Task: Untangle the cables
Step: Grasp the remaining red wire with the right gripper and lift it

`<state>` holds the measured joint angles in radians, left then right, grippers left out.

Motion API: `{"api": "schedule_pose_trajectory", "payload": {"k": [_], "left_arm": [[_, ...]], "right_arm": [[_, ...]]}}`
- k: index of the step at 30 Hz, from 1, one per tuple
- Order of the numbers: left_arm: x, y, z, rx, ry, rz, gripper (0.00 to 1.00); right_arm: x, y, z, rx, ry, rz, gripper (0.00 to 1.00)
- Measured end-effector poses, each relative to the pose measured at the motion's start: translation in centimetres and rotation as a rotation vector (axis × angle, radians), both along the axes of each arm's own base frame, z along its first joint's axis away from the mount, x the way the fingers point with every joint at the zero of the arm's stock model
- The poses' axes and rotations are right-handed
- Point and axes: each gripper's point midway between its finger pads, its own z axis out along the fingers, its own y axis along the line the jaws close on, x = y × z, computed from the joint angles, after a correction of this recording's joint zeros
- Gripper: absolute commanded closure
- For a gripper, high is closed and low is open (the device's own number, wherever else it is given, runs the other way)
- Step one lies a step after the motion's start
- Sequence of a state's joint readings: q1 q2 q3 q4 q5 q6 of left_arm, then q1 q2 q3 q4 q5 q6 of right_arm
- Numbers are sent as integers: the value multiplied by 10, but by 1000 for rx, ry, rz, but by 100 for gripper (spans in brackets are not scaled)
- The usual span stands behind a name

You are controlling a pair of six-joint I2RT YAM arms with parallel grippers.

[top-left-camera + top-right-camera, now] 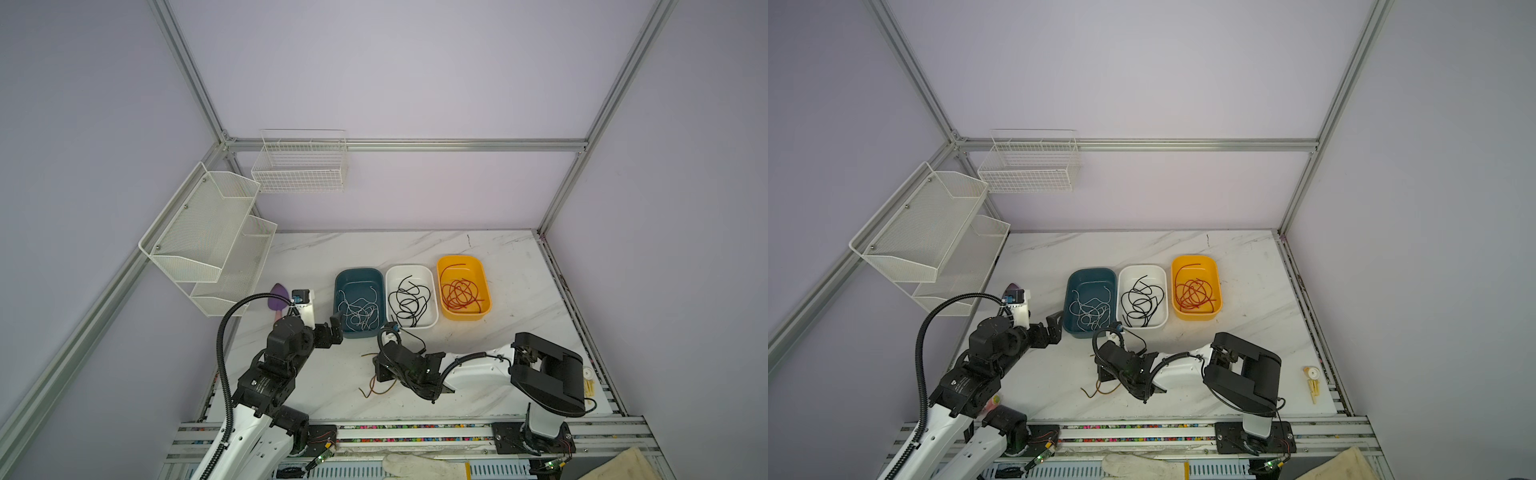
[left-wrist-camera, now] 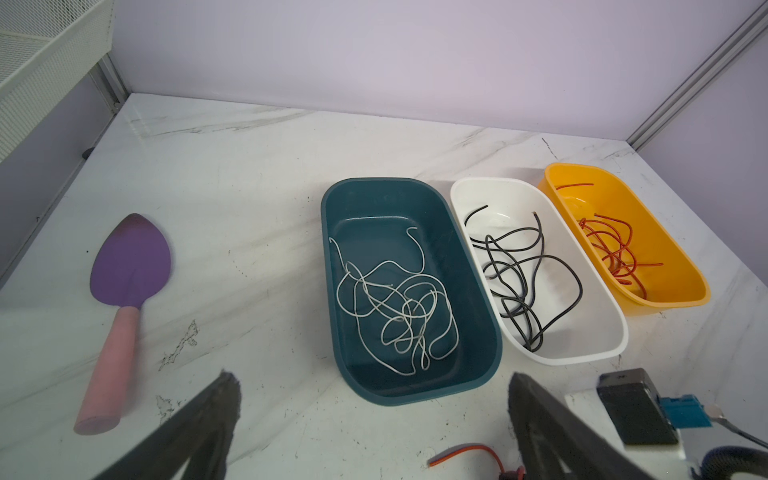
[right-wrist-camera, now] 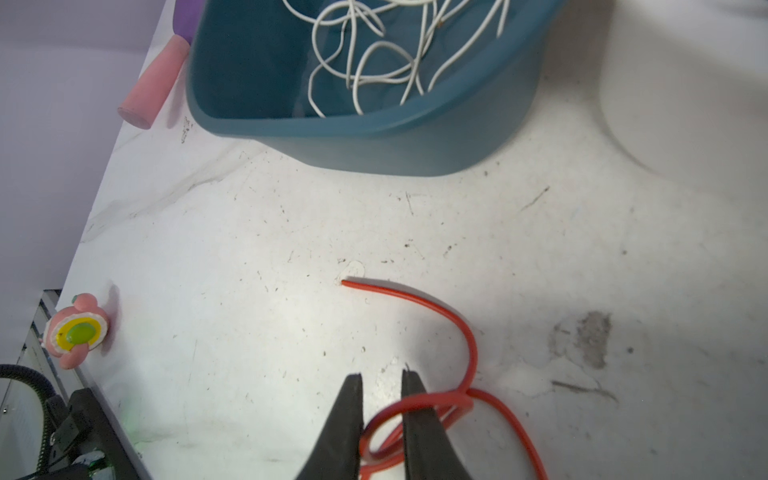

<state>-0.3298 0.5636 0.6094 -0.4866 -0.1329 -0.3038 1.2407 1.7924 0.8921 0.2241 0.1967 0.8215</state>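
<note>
Worktop point(image 2: 249, 187) of white marble carries three bins in a row. The teal bin point(image 2: 374, 199) holds white cables point(image 2: 395, 307) in a tangle, the white bin point(image 2: 582, 361) holds black cables point(image 2: 523, 274), and the yellow bin point(image 2: 665, 303) holds red cables point(image 2: 611, 249). A loose red cable point(image 3: 473, 357) lies on the worktop in front of the teal bin and curls into a loop. The right end effector point(image 3: 382, 376) is down over that loop. Its jaws are narrowly parted, with the loop crossing the gap, and they are not clamped on it. The left end effector point(image 2: 372, 386) hangs wide open, holding nothing, near the teal bin's near left corner. A purple trowel point(image 2: 129, 266) with a pink handle lies further left.
</note>
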Motion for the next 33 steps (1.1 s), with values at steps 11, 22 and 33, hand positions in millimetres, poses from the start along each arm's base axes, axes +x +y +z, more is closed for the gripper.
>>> {"api": "schedule_pose_trajectory", "payload": {"k": [11,22,33], "left_arm": [[0,0,0,-1,0,-2,0],[0,-1,0,-3,1,-6,0],[1,-1,-2,0,9,-6,0]], "right_arm": [[1,-1,2,-12,-23,12,100],[2,-12,48,51,-96,19,100],[4,-39,101,90,-193,-7,100]]}}
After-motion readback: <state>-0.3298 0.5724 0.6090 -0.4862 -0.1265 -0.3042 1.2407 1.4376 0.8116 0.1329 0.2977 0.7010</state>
